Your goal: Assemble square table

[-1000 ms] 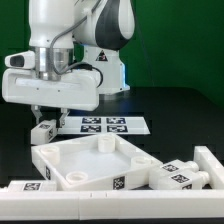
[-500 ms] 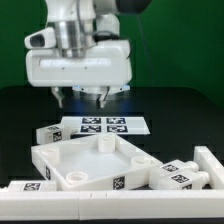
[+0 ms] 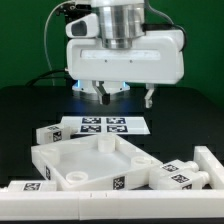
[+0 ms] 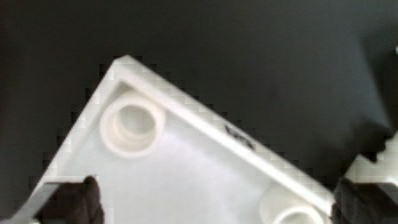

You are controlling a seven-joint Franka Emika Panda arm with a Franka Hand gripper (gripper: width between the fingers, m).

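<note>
The end effector [image 3: 125, 95], jaws wide and empty, hangs above the marker board [image 3: 105, 125], so leg-fetching seems in hand: next it must drop squarely over a leg [image 3: 175, 177] lying beside the square table tray [image 3: 88, 158] at the tabletop's [image 3: 195, 120] near edge.

The gripper [image 3: 127, 96] lets go of the leg [image 3: 47, 132] at left and swings, jaws wide, to upper centre.

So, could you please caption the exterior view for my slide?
Open hand hovers above the white tabletop, with legs lying beside it.
</note>
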